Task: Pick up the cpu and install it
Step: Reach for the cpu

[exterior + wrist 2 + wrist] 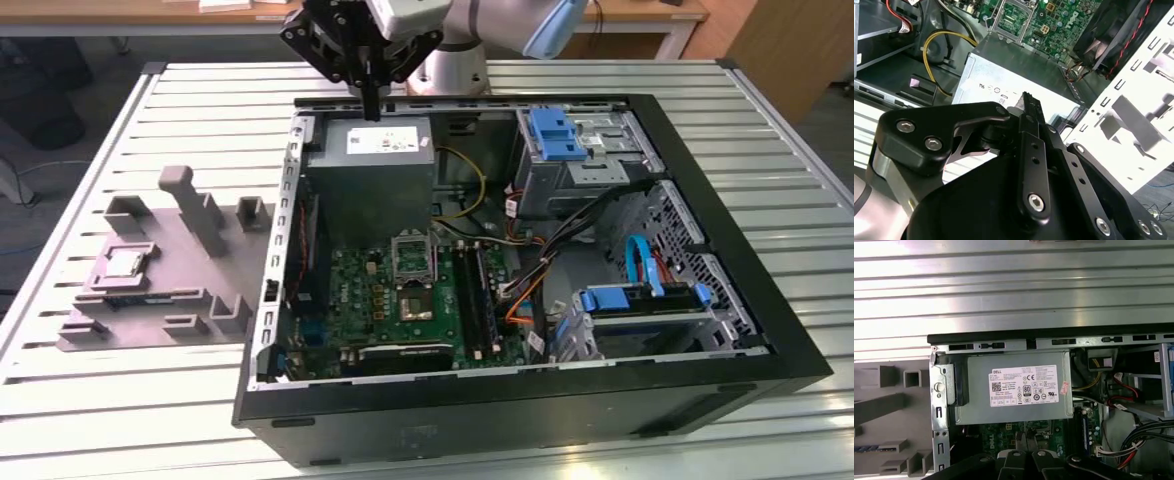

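Cpu (123, 262) not picked yet, sits in tray (187, 318) at 9 o'clock of case (534, 405). Your tool (375, 106) hovers pinched narrow, empty, over power supply (380, 175) at 12.

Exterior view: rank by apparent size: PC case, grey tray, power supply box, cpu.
1. PC case
2. grey tray
3. power supply box, which sits higher than the tray, so this gap is less certain
4. cpu, resting on the tray, smallest by far
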You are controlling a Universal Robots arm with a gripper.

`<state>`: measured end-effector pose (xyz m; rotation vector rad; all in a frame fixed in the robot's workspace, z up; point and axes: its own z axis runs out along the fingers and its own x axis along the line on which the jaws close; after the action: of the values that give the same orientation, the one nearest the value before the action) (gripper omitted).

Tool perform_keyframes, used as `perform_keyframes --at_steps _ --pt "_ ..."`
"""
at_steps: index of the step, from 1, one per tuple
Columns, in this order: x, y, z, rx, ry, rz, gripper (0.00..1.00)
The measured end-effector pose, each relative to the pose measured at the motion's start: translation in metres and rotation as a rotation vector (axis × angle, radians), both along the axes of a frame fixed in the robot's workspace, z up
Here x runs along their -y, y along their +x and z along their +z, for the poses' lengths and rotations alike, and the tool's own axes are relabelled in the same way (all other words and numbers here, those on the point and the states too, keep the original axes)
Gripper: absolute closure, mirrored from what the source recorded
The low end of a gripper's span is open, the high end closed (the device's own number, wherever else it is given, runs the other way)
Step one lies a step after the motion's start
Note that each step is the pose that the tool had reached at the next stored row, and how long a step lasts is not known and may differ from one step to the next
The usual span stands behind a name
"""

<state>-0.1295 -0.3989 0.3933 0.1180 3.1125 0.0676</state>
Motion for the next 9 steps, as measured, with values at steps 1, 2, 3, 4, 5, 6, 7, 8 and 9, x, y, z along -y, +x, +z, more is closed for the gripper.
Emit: perform_keyframes --at_steps 1,2,3,4,5,6,7,8,9 --pt "0.0000 -0.0003 0.0000 0.0000 0.0000 0.000 0.89" --pt "0.0001 -0.0006 0.0000 0.0000 0.0001 0.000 0.89" --pt "0.0000 -0.0009 0.0000 0.0001 0.0000 0.000 0.89" --pt "0.0000 -0.0012 0.0000 0.0000 0.0001 0.000 0.89" --pt "0.0000 -0.0014 0.0000 0.0000 0.0000 0.000 0.89" --pt "0.0000 -0.0017 0.0000 0.0000 0.0000 0.000 0.89" --pt "0.0000 -0.0019 0.0000 0.0001 0.0000 0.000 0.89" --pt "0.0000 -0.0021 0.0000 0.0000 0.0001 0.000 0.89" --pt "0.0000 -0.0023 0.0000 0.0000 0.0001 0.000 0.89"
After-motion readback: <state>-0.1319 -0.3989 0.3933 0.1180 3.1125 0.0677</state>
